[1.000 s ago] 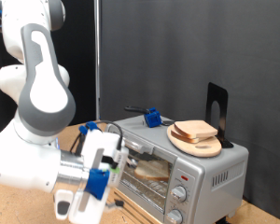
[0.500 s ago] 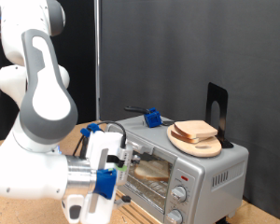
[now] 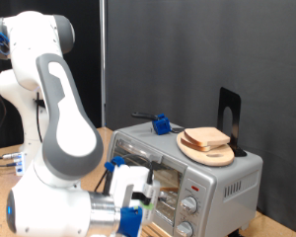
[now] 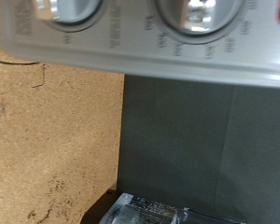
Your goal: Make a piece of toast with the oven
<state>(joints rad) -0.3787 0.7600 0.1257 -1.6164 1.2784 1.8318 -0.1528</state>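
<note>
Nearest in the exterior view, the white arm point(image 3: 59, 148) fills the left half of the frame, its big grey joint in front. The gripper point(image 3: 136, 205) sits low in the frame's centre, right in front of the oven point(image 3: 187, 173), near the door and the knobs. Whether its fingers are parted or closed cannot be told, and nothing shows between them.

The wrist view looks close at the oven's silver control panel point(image 4: 149, 42) across the upper frame, with two round knobs point(image 4: 191, 14) cut by the top edge. Below lie a tan wooden tabletop point(image 4: 51, 140) at the lower left and dark ground at the right.

Behind the gripper, the oven stands at the exterior view's centre right. On its roof rests a round wooden plate point(image 3: 194, 150) carrying two pieces of toast point(image 3: 207, 137). A blue object point(image 3: 161, 124) lies on the roof to the plate's left, and a black stand point(image 3: 228, 117) rises behind the plate, against a dark backdrop point(image 3: 178, 59).
</note>
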